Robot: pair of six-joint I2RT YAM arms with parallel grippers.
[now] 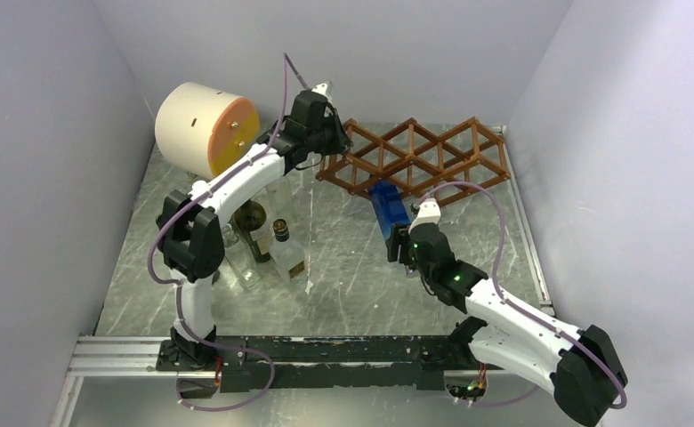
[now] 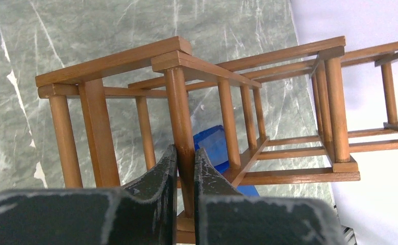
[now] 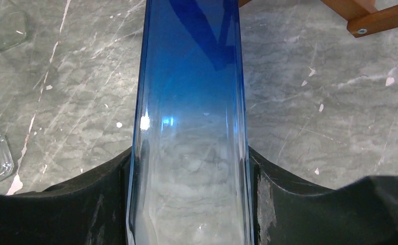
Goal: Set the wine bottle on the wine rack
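Left gripper (image 2: 185,157), wrist view: around wine rack (image 2: 114,62) dowel

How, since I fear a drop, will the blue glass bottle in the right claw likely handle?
The blue, clear glass bottle looks smooth and glossy, so it may slip in the right claw, which clamps only its sides. Being glass, it is probably rigid and could chip against the reddish-brown wooden lattice rack. Its seemingly flat faces should limit rolling.
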